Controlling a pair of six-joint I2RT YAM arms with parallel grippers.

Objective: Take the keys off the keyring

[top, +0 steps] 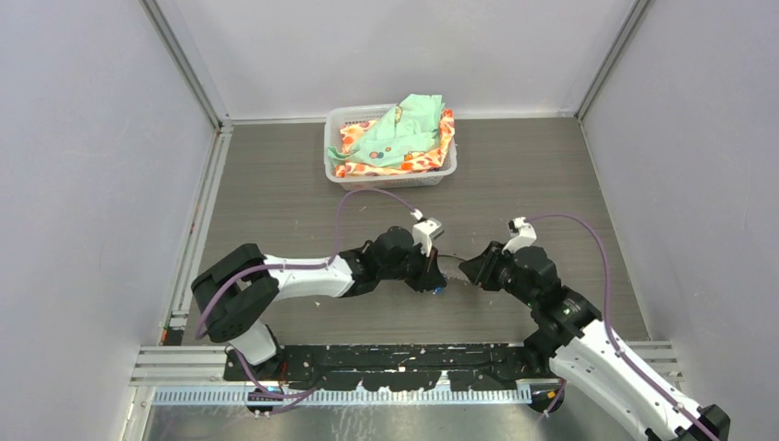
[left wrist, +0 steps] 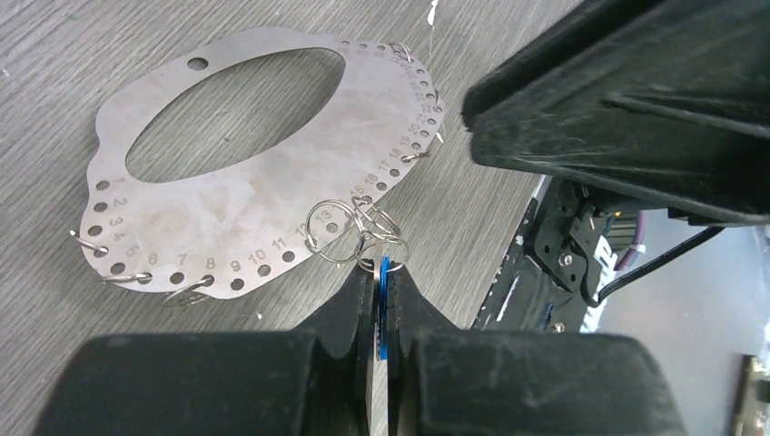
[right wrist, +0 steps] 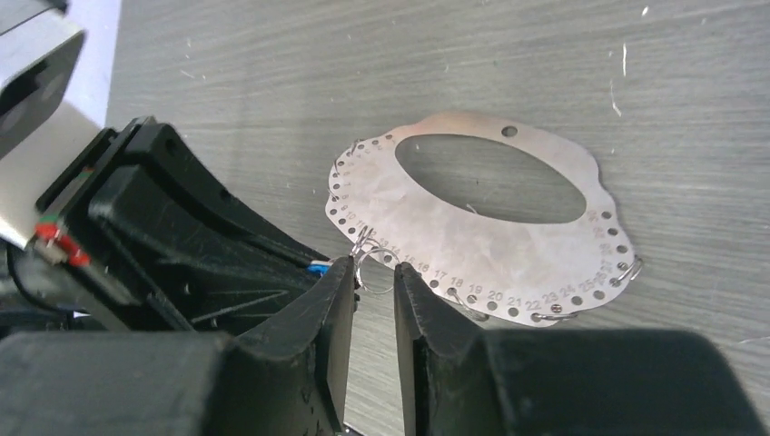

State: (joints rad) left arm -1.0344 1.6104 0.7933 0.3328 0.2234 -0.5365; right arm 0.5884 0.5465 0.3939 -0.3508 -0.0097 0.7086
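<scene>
Grey, flat, perforated metal keyring (left wrist: 227,213); blue-tagged keys (left wrist: 383,271) in left gripper (left wrist: 385,295).

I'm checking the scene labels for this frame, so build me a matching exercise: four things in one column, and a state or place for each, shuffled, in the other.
Things:
1. left tool
2. right tool
3. keyring
4. white basket

States or places:
a. grey plate with numbered holes along its rim
b. shut on the blue tag of the keys
c. jaws apart, with a small silver loop between them
d. at the far end of the table, holding cloths

Pairs: 1-b, 2-c, 3-a, 4-d
</scene>
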